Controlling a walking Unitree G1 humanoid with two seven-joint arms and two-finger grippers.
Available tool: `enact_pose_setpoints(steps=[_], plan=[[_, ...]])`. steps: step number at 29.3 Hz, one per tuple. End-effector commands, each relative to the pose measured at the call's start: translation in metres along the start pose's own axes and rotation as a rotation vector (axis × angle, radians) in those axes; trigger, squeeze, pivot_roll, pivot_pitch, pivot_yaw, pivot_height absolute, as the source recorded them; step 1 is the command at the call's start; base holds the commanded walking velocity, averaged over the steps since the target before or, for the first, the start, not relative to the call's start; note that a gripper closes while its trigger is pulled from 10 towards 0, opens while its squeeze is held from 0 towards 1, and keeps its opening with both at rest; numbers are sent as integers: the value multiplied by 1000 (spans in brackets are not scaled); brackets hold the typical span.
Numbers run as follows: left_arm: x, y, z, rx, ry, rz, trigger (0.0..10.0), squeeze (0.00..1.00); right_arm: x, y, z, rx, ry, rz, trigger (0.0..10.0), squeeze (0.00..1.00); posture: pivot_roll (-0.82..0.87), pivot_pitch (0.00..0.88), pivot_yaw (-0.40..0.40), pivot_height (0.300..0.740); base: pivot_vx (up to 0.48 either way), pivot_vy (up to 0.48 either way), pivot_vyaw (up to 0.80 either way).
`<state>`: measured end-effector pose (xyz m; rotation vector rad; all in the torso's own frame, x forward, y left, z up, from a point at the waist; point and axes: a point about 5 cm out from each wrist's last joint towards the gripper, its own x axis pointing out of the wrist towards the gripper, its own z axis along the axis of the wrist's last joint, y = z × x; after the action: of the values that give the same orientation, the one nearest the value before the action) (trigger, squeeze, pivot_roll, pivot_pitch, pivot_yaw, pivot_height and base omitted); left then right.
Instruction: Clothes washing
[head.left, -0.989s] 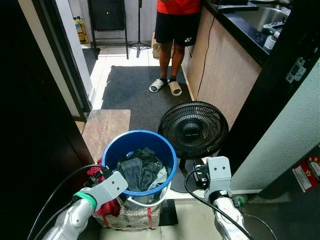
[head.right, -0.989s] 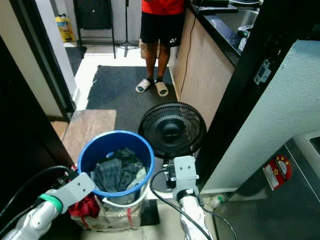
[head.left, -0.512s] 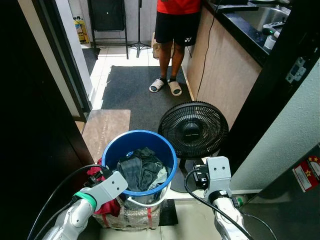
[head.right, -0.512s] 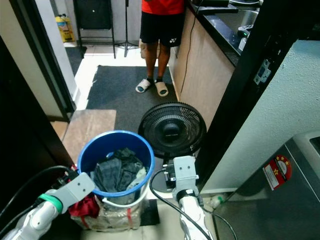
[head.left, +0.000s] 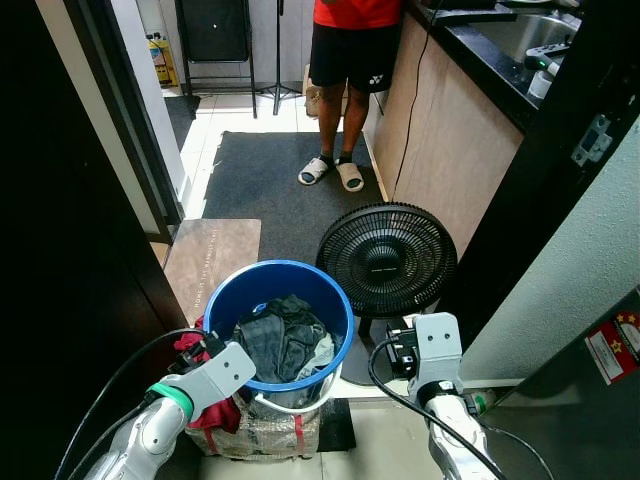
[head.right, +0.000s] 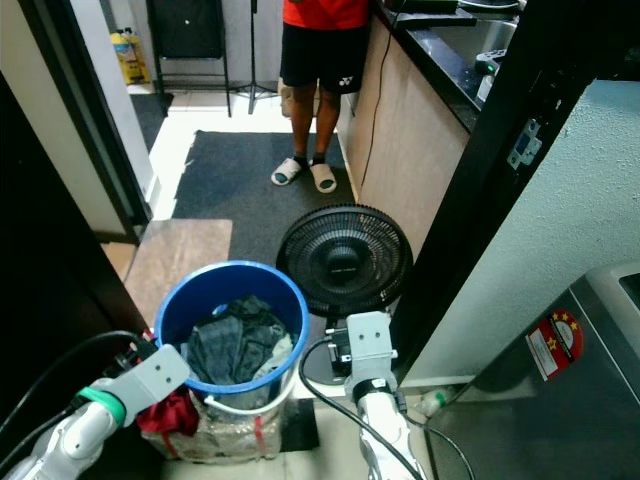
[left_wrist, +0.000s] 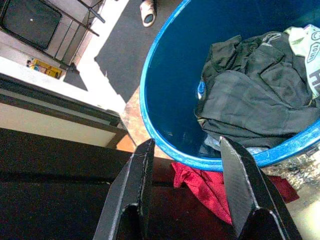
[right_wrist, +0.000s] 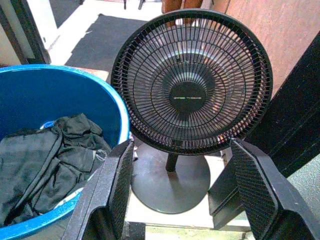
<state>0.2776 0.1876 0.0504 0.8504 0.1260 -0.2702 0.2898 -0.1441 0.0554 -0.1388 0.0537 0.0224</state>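
Note:
A blue bucket (head.left: 213, 296) stands on a plastic-wrapped bundle just before me, holding dark crumpled clothes (head.left: 283, 335) with a pale printed piece at one side. A red cloth (left_wrist: 200, 182) lies outside the bucket, against its lower wall. My left gripper (left_wrist: 186, 145) is open and empty, held low beside the bucket's left rim, above the red cloth. My right gripper (right_wrist: 182, 145) is open and empty too, to the right of the bucket and facing the fan's base.
A black floor fan (head.left: 386, 258) stands right of the bucket. A person (head.left: 340, 60) in sandals stands on the dark mat (head.left: 260, 170) ahead. A wooden counter (head.left: 450, 130) runs along the right, a dark door (head.left: 60, 250) along the left. A plastic-wrapped bundle (head.left: 262, 432) sits under the bucket.

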Motion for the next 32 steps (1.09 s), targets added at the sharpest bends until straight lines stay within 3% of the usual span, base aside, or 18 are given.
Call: enact_pose_setpoints(steps=[1,32], plan=[[-2,-2,-3,-1,11,-15,10000,0,-2,1,-4,3,24,3,10000,0,1,63,55,740,0,0,0],[-3,-3,-3,-1,11,-16,10000,0,-2,1,-4,-1,22,8,10000,0,1,56,54,740,0,0,0]])
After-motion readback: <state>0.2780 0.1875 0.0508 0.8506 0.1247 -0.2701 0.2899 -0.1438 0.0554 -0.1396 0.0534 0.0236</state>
